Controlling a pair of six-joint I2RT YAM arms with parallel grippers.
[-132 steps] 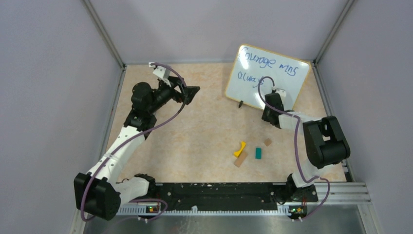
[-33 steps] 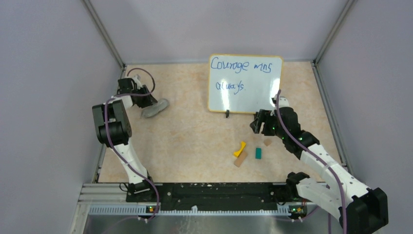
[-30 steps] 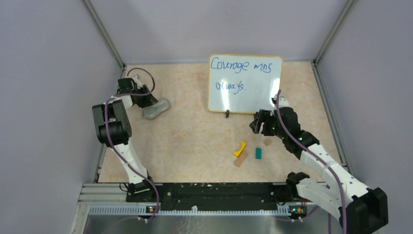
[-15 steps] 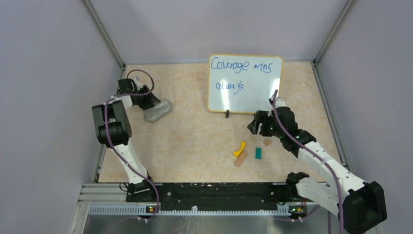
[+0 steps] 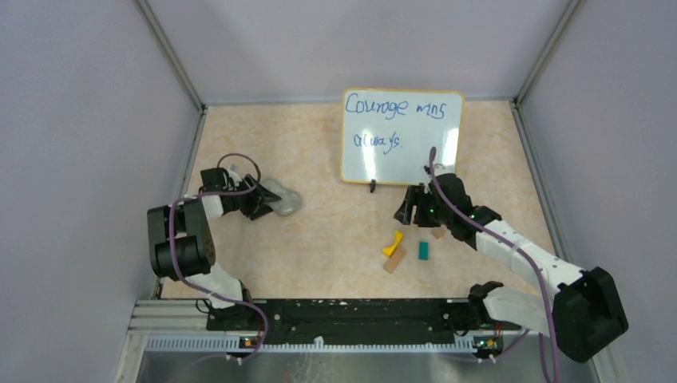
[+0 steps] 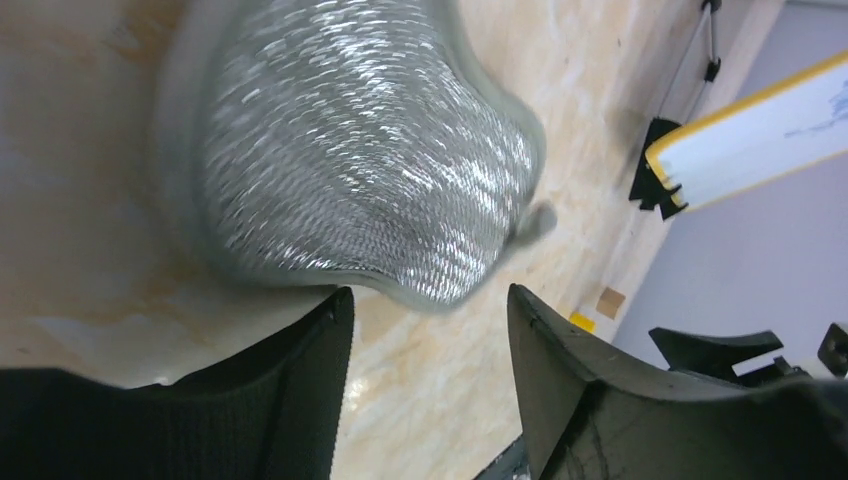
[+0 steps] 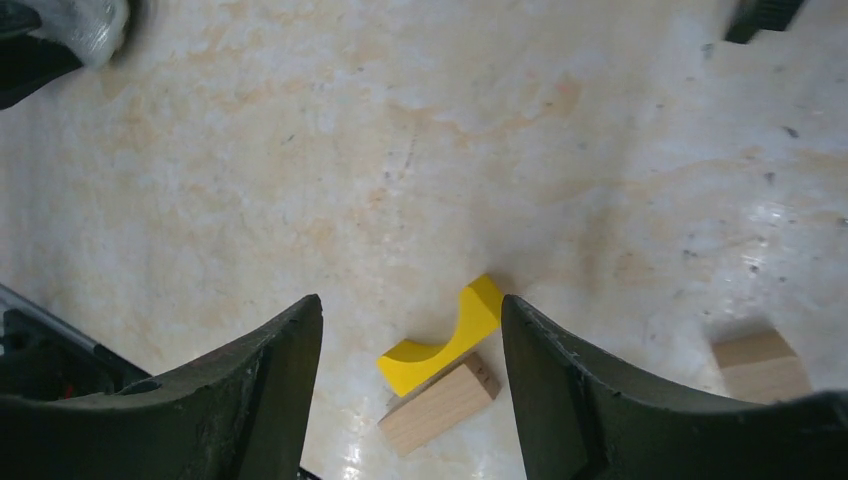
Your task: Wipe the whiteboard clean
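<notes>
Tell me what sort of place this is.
Probably a robotics lab test cell: plain grey panel walls box in the table, two arms are bolted to a rail at its near edge, and a whiteboard and small blocks serve as props.

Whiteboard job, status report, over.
Left gripper open, grey cloth ahead of its tips, ungripped. Right gripper open, empty. Whiteboard upright, writing unerased. Small blocks in front, not touching.

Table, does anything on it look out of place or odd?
A yellow block, a teal block and two wooden blocks lie scattered before the whiteboard, no part of erasing. The cloth lies loose at the left hand's open tips. Nothing looks spilled or damaged.
</notes>
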